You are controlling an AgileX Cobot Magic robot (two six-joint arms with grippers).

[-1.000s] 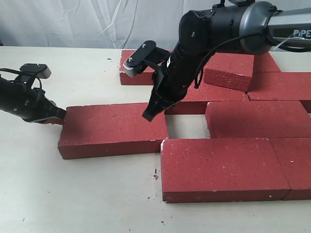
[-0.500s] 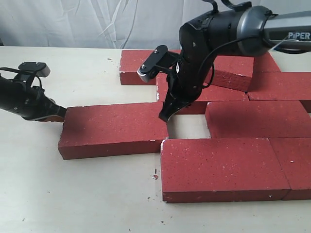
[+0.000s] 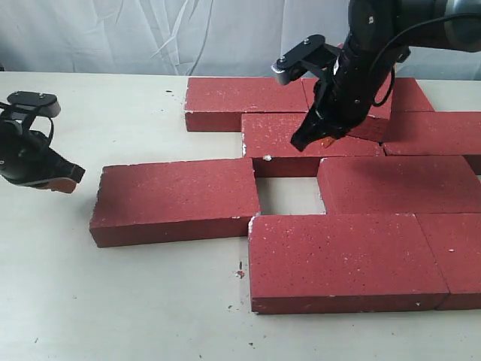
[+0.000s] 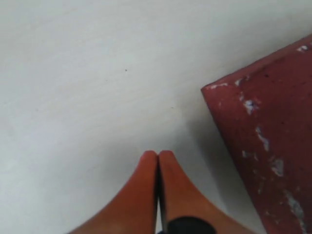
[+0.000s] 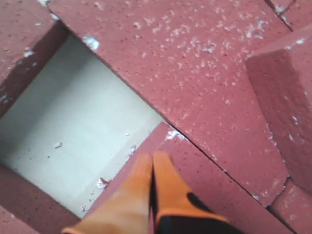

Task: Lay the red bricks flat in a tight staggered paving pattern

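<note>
The pale counter [image 3: 113,301] carries the red bricks [image 3: 338,259], most of which are already laid flat in staggered rows beyond the right end of the loose brick [image 3: 176,199]. That brick is taken as the piece in hand. It lies flat, and its long axis runs along the middle row, so it is lined up with the course it belongs to but is not closed up to it. Off its right short end a bare gap [image 3: 289,194] of counter is left open, and past that gap the row is carried on by the next brick [image 3: 398,184]. Further beyond the loose brick's right end, a tilted brick [image 5: 285,107] is seen resting askew on top of its neighbours.

The left hand [image 3: 64,183] is held just off the loose brick's left short end, apart from it, with its fingers pressed together and nothing gripped. The right hand [image 3: 312,141] is raised above the row behind the gap, fingers likewise pressed together and empty.

The left hand is judged the nearer. The brick's length, the gap and that hand fall nearly on one line, so a push on the left end along the long axis would be expected to close the gap.
</note>
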